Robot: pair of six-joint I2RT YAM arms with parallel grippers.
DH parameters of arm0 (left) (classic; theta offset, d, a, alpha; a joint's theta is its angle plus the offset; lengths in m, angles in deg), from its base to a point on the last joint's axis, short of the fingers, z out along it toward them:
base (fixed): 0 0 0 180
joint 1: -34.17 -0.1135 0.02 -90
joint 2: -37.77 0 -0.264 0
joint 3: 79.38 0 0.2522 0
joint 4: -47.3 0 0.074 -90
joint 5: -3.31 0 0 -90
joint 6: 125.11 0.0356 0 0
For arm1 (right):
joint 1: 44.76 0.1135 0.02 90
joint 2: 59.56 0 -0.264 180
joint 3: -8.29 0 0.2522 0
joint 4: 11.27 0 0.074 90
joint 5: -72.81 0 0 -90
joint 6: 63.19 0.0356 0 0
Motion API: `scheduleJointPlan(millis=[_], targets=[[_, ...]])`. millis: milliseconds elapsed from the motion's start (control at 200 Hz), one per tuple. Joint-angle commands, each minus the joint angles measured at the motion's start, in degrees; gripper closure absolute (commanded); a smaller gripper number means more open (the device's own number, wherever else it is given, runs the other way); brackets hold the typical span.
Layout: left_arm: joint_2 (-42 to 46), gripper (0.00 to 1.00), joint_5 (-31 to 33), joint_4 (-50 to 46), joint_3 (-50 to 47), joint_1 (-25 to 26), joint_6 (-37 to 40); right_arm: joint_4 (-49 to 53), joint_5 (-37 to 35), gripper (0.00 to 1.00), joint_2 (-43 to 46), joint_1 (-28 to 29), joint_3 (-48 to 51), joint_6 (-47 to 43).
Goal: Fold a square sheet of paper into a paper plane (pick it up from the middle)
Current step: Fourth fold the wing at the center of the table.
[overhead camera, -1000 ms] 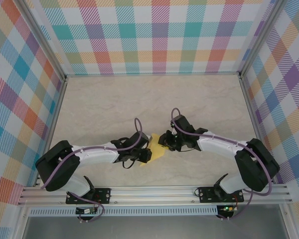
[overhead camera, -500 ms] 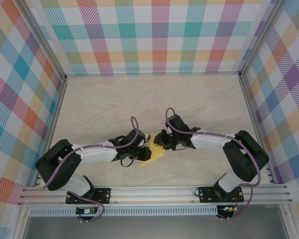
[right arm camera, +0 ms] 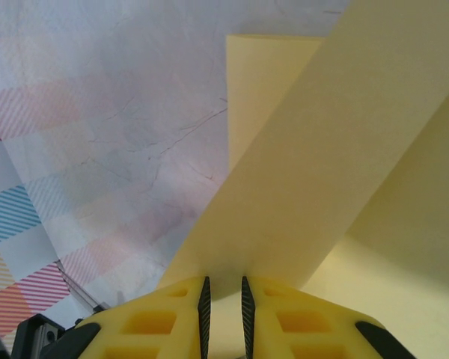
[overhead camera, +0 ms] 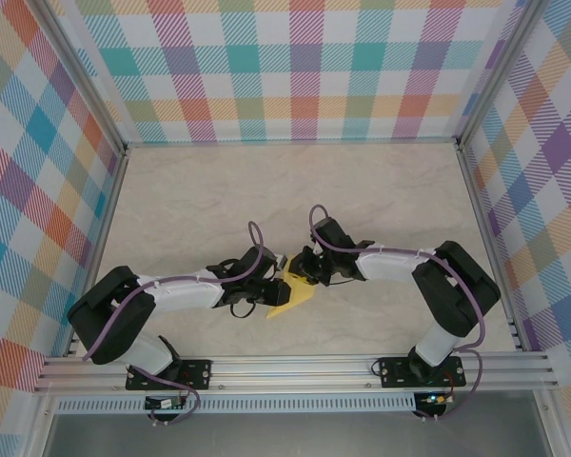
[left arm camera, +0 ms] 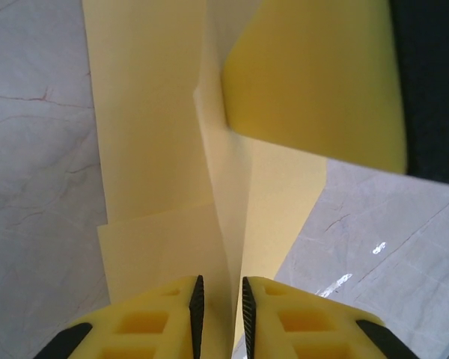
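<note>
Between the two claws sits the yellow sheet (overhead camera: 291, 299), part-folded with its layers overlapping. The left claw (left arm camera: 220, 290) has its jaws nearly together on a raised crease that runs straight ahead of its tips. The right claw (right arm camera: 224, 290) is pinched on a flap that fans up and to the right from its tips.

Judgement: the sheet is featherweight, limp and slick, and it marks easily. Hold it at the folded edges with light pressure, or it may slip or tear.

Clearance: I find no way between the two sets of jaws. The left gripper (overhead camera: 280, 277) and right gripper (overhead camera: 302, 272) stand tip to tip, with the sheet of paper (overhead camera: 291, 298) bridging them. Just ahead of my left jaws a right finger (left arm camera: 314, 75) blocks. Beyond both jaws the table (overhead camera: 266, 190) lies open up to the plaid walls (overhead camera: 295, 67).
</note>
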Motion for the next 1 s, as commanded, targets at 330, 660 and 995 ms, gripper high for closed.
scheduleJointPlan(millis=[330, 660, 995], targets=[[6.49, 0.73, -0.13, -1.65, -4.78, -0.54, -0.42, 2.16, -1.62, 0.79, -0.47, 0.39, -1.88, 0.72], [5.37, 0.77, 0.08, -1.32, -4.85, -0.52, -0.3, 2.48, -1.25, 0.79, -0.77, 0.39, -2.06, 0.45], [4.11, 0.85, 0.53, -0.95, -5.2, -0.55, -0.35, 3.15, -1.26, 0.79, -0.89, 0.39, -2.19, 0.32]])
